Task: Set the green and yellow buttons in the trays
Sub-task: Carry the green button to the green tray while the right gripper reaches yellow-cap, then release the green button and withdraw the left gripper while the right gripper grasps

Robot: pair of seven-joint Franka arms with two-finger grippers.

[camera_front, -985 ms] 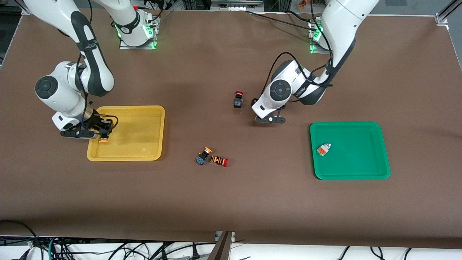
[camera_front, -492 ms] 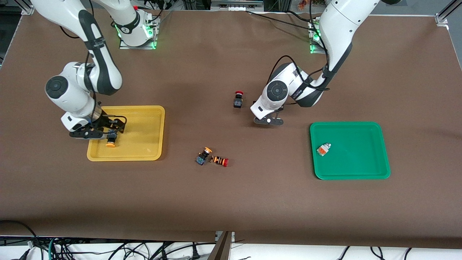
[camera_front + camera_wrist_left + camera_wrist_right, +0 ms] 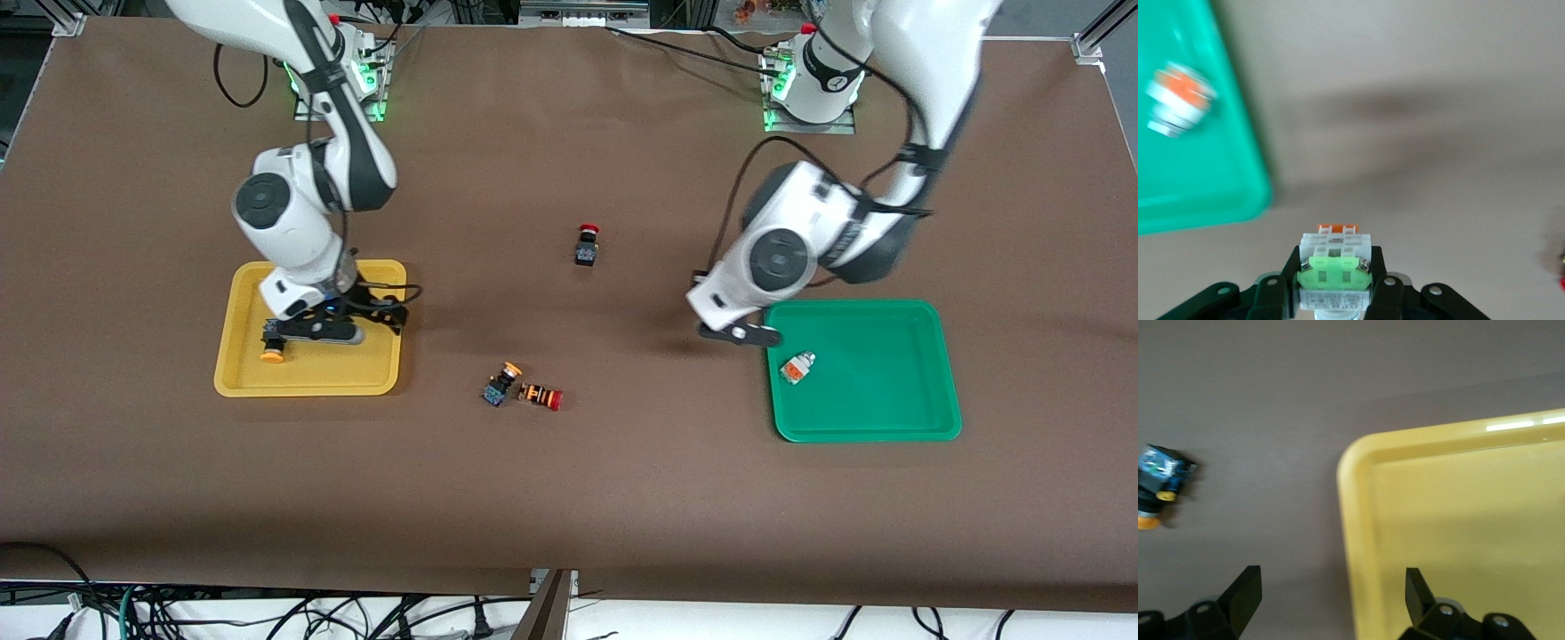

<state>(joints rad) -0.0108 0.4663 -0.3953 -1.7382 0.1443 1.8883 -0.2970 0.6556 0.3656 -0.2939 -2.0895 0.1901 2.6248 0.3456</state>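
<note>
My left gripper (image 3: 745, 335) is shut on a white-bodied button with a green part (image 3: 1335, 267). It hangs over the table just beside the green tray (image 3: 925, 418), at the edge toward the table's middle. A white button with an orange face (image 3: 797, 367) lies in that tray, and it also shows in the left wrist view (image 3: 1178, 100). My right gripper (image 3: 391, 313) is open and empty over the yellow tray's (image 3: 373, 378) edge toward the middle. A black button with an orange-yellow cap (image 3: 271, 347) lies in the yellow tray. Another such button (image 3: 500, 384) lies on the table, and it shows in the right wrist view (image 3: 1158, 487).
An orange-striped switch with a red cap (image 3: 540, 396) lies right beside the loose yellow-capped button. A black switch with a red cap (image 3: 586, 245) stands farther from the front camera, mid-table. The yellow tray's corner (image 3: 1358, 520) is below my right gripper (image 3: 1333, 590).
My right gripper let go of the yellow-capped button in the yellow tray and moved toward the table's middle. My left gripper moved with its button to the green tray's edge.
</note>
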